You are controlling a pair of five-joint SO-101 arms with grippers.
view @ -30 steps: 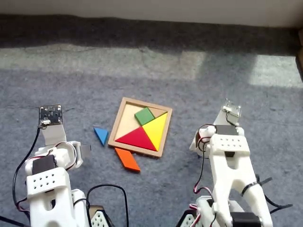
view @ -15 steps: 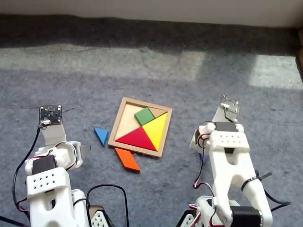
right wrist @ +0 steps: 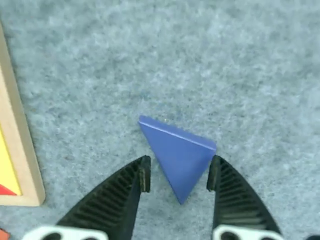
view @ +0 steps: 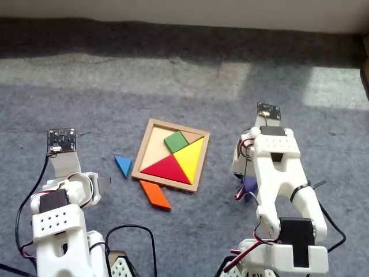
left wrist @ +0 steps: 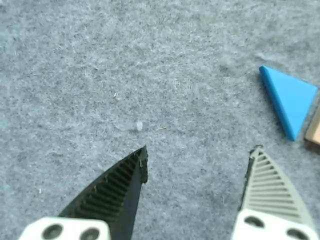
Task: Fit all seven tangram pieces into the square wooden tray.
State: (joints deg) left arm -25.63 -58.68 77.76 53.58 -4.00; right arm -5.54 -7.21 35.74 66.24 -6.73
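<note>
Fingers of the right gripper [right wrist: 179,165] stand apart, dark blue triangle [right wrist: 177,147] between them (very close). Left gripper [left wrist: 200,148] is open too, light blue triangle [left wrist: 289,97] ahead.

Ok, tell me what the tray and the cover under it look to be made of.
Tray: pale unpainted wood, judging by its tan, matte face and raised rim. Cover: grey carpet or felt, with fuzzy fibres showing; I cannot tell which.
</note>
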